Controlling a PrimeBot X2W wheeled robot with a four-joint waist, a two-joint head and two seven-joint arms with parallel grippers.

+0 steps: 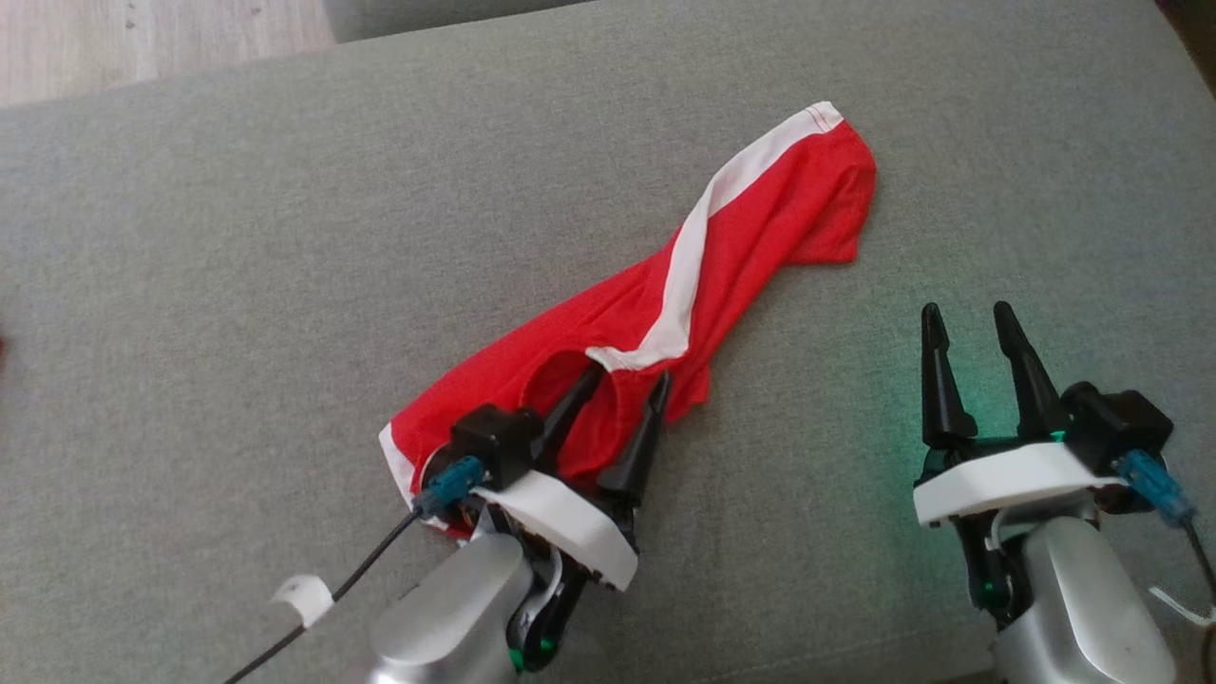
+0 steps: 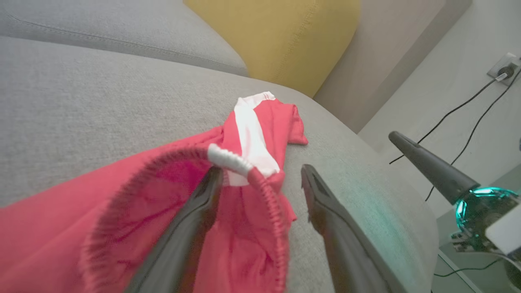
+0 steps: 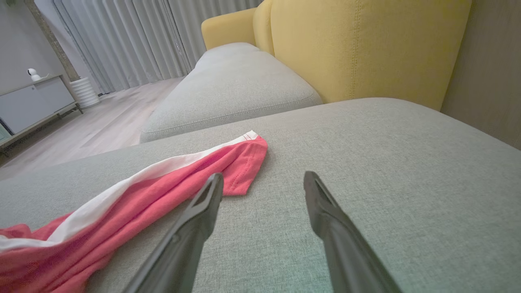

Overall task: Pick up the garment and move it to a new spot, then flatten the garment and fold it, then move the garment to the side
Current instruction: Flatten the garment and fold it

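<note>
Jaws are spread wide on both grippers. At left, the left gripper (image 1: 628,375) sits at the near end of the garment (image 1: 760,218), red shorts with a white stripe, lying crumpled on a grey cushion (image 1: 237,237). One finger (image 2: 191,228) is tucked inside the waistband (image 2: 268,195), the other outside it, over the cushion. At right, the right gripper (image 1: 969,313) hovers empty beside the shorts, not touching them. Risk: closing now may pinch only one waistband layer, so the shorts could slip free or lift bunched, with the far leg dragging.
</note>
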